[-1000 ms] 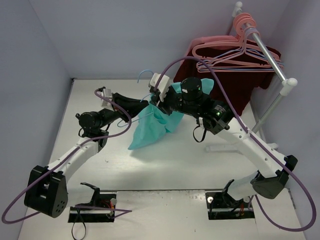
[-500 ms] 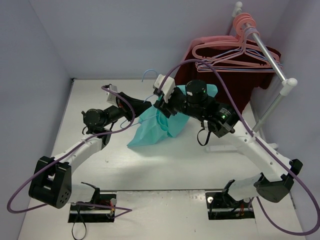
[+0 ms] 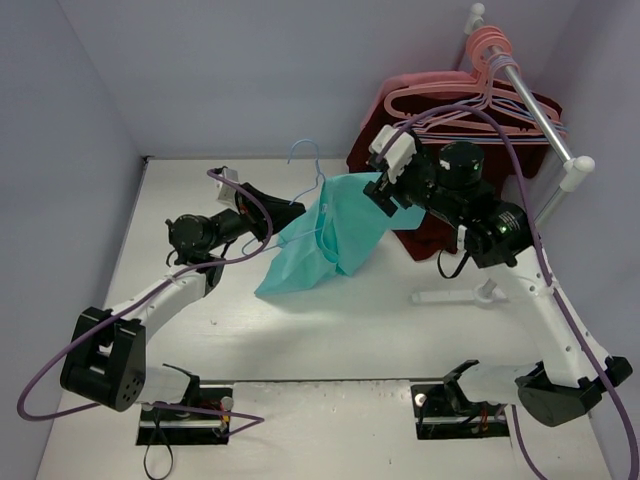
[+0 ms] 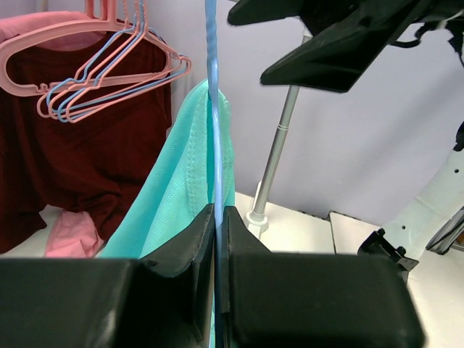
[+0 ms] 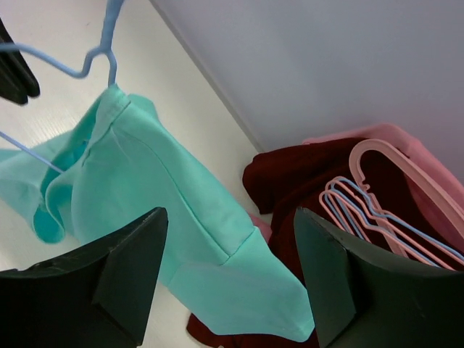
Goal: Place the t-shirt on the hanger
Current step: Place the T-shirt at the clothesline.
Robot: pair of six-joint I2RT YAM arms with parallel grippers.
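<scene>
The teal t-shirt point(image 3: 330, 235) hangs draped over the thin light-blue hanger point(image 3: 312, 172), its lower part resting on the table. My left gripper point(image 3: 290, 212) is shut on the hanger's wire. In the left wrist view the wire point(image 4: 212, 109) runs straight up between the closed jaws point(image 4: 217, 217), with the shirt point(image 4: 181, 181) just behind it. My right gripper point(image 3: 378, 185) stands open over the right part of the shirt, apart from it. In the right wrist view its fingers point(image 5: 228, 212) are spread with nothing between them; the shirt point(image 5: 167, 210) and the hanger hook point(image 5: 94, 54) lie beyond.
A clothes rack pole point(image 3: 540, 110) stands at the back right with several pink hangers point(image 3: 470, 100) and a dark maroon garment point(image 3: 510, 165) on it. A small pink cloth point(image 4: 69, 239) lies under that garment. The rack's foot point(image 3: 450, 296) rests on the table at the right.
My right gripper has opened, let go of the t-shirt and drawn back to the right toward the rack. The shirt now spreads wider on the hanger.
</scene>
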